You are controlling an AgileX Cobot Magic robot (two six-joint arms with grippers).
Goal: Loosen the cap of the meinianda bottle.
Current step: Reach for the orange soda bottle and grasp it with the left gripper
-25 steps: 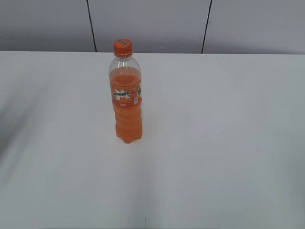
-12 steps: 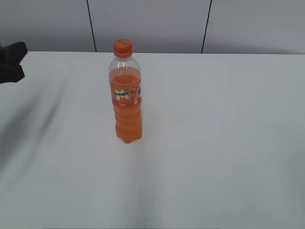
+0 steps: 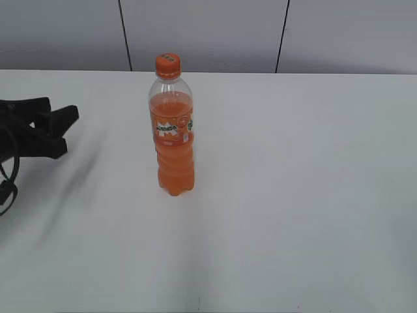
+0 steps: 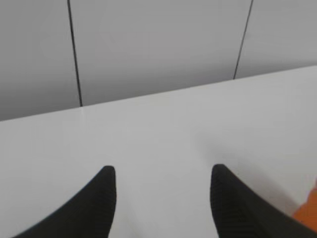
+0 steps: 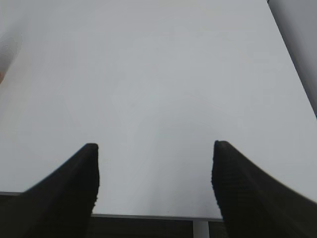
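Note:
The meinianda bottle point(image 3: 173, 140) stands upright on the white table point(image 3: 293, 195), left of centre, with orange drink and an orange label. The orange cap point(image 3: 167, 64) sits on its top. My left gripper point(image 3: 68, 130) is open and empty at the left edge of the exterior view, well left of the bottle at mid-body height. In the left wrist view its jaws point(image 4: 161, 173) are spread over bare table, and an orange bit of the bottle point(image 4: 309, 213) shows at the bottom right corner. My right gripper point(image 5: 154, 148) is open and empty above the table near its front edge; it does not show in the exterior view.
A grey panelled wall point(image 3: 208, 32) with dark seams runs behind the table. The table's front edge point(image 5: 148, 216) shows under the right gripper's jaws. Black cables hang from the left arm point(image 3: 8, 176).
My left gripper has come in from the left edge toward the bottle and lower. The bottle has not moved.

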